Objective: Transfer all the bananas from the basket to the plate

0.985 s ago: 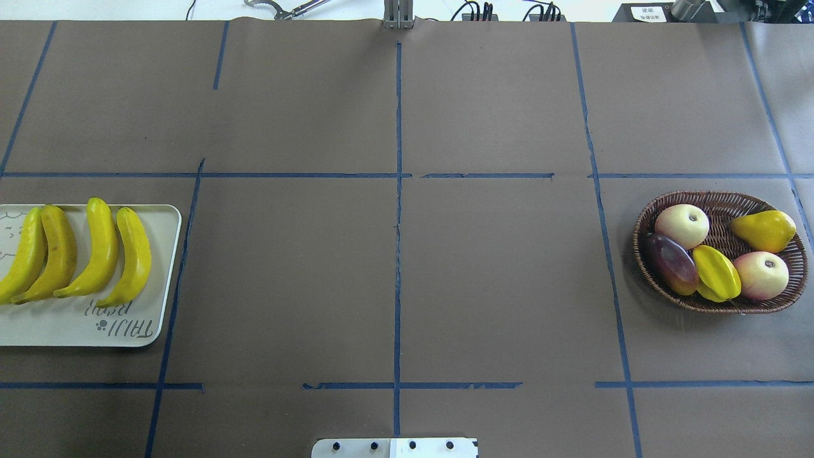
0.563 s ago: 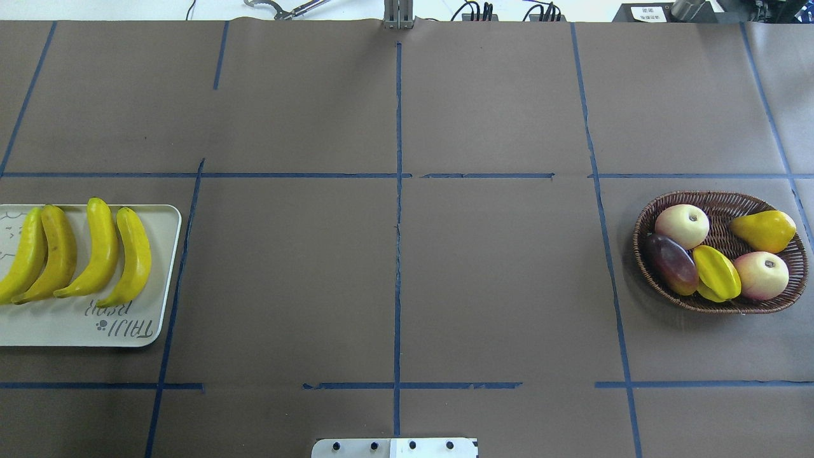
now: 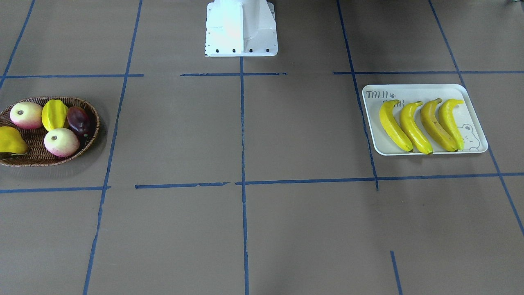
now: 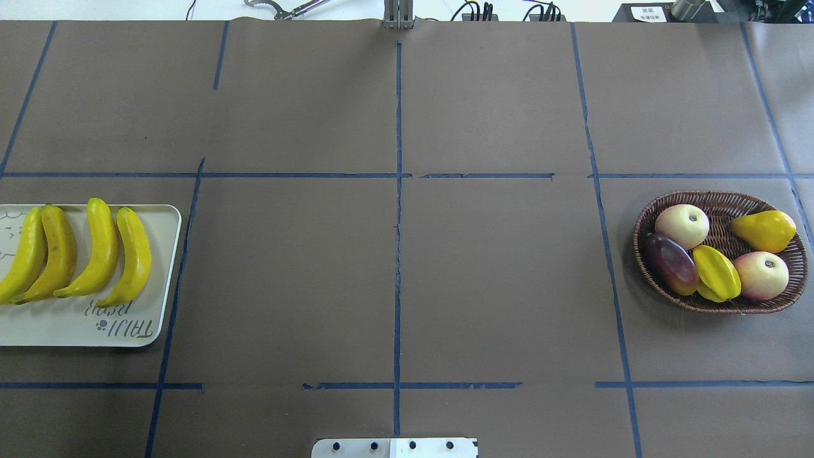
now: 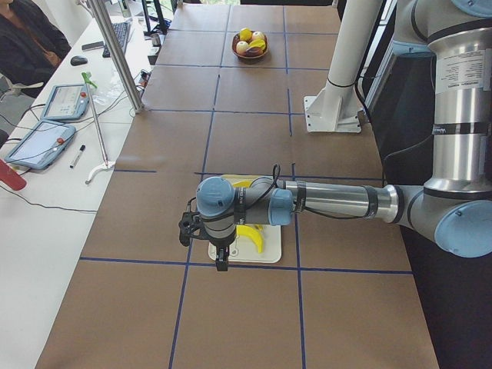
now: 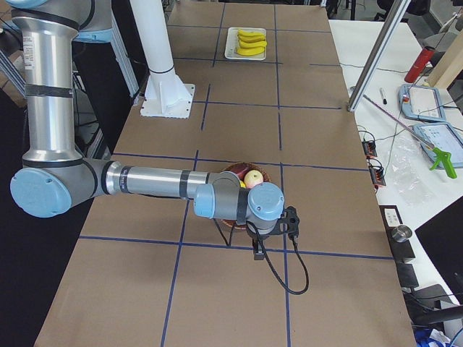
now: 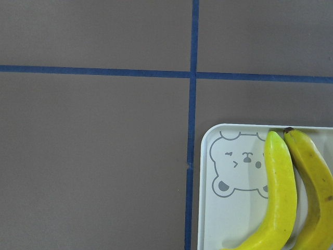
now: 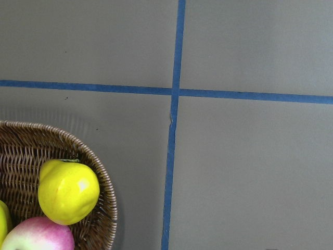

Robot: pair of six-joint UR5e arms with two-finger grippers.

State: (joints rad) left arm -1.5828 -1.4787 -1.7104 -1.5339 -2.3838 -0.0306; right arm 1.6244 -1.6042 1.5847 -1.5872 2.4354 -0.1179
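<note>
All four bananas [image 4: 103, 245] lie side by side across the plate [image 4: 57, 327], just inboard of my left end effector [image 5: 221, 261], the basket [image 4: 722, 207] by my right end effector [image 6: 258, 251] holds none, and I cannot tell either one's opening.

We see a brown table [image 4: 496, 267] gridded with blue tape [image 4: 397, 254]. On it: plate [image 4: 57, 327] at 9 o'clock, basket [image 4: 731, 308] at 3, white base mount [image 4: 394, 447] at 6.
</note>
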